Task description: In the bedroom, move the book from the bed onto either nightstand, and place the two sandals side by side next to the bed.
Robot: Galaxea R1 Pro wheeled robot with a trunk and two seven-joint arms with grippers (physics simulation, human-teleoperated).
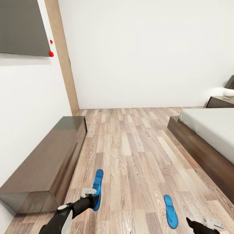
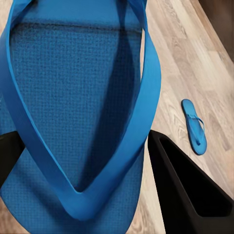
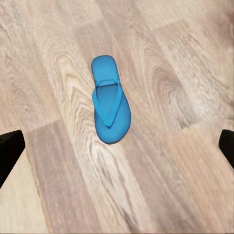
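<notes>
My left claw (image 1: 94,199) was clamped on one sandal (image 1: 97,188); through the left wrist camera its sole and strap (image 2: 83,112) sat right between my dark fingers (image 2: 185,190). From the head camera it looked held off the floor (image 1: 130,146), toe pointing back toward me, though I could not be sure it was clear of the boards. My right claw (image 1: 208,224) hung low with its jaws apart and nothing in them, and the other sandal (image 1: 171,211) lay flat on the floor just ahead of it (image 3: 110,100), well apart from the first.

Further off, the bench (image 1: 42,162) ran along the left wall and the bed (image 1: 208,136) along the right, with the nightstand (image 1: 221,101) beyond it. I saw no book on the stretch of mattress in view.

I judged I was in the sandal step: one picked up, one still to fetch. Next I would need to carry mine toward the bed's side, then bring the second in parallel, close beside it.
</notes>
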